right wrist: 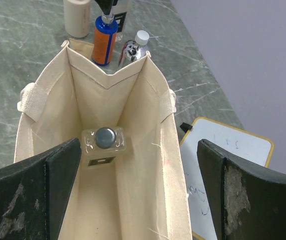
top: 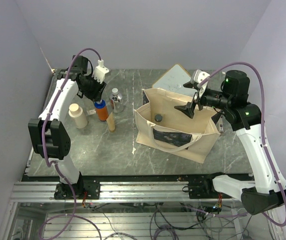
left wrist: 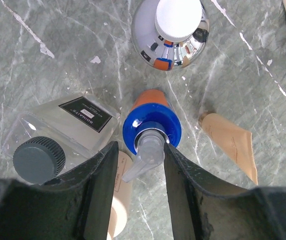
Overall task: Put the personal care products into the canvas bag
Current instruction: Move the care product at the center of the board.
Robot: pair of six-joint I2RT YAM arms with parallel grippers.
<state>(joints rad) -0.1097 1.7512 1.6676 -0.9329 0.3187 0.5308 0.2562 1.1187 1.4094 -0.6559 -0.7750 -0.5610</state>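
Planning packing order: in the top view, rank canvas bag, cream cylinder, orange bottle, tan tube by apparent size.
1. canvas bag
2. cream cylinder
3. orange bottle
4. tan tube

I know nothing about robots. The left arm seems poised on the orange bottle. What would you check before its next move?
1. Fingers of the left gripper sit on either side of the pump of the orange bottle: ok.
2. Firm hold on that pump: cannot tell.
3. The clear bottle with dark cap is clear of the fingers: not ok, it crowds one finger.
4. Mouth of the canvas bag stands open: ok.
5. Room beside the bottle already inside: ok.
6. The right gripper is out of the drop path: not ok, it hangs open over the bag's mouth.
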